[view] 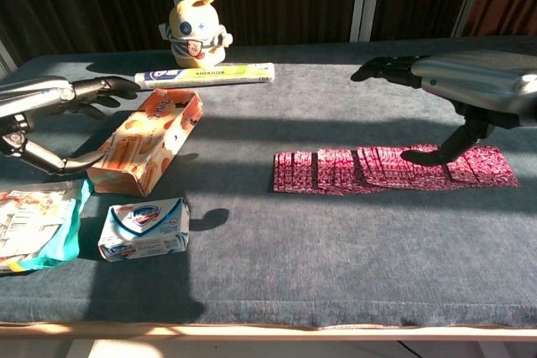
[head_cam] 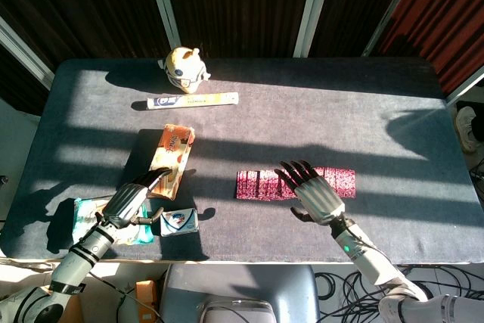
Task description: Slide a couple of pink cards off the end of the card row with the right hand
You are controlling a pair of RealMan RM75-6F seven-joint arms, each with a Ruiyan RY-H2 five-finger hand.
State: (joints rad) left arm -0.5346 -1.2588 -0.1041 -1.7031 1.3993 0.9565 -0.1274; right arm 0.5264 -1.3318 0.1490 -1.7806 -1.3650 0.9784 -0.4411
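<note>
Pink cards [head_cam: 295, 184] lying in one row, middle right, none off yet; right hand [head_cam: 311, 194] hovering over, fingers spreading, holding nothing

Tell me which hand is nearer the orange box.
Left. The left hand hovers beside the orange box, while the right hand is over the pink card row.

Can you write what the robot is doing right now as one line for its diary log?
right hand: open, hovering over pink card row | left hand: open, holds nothing, by orange box | cards: none slid off yet
</note>
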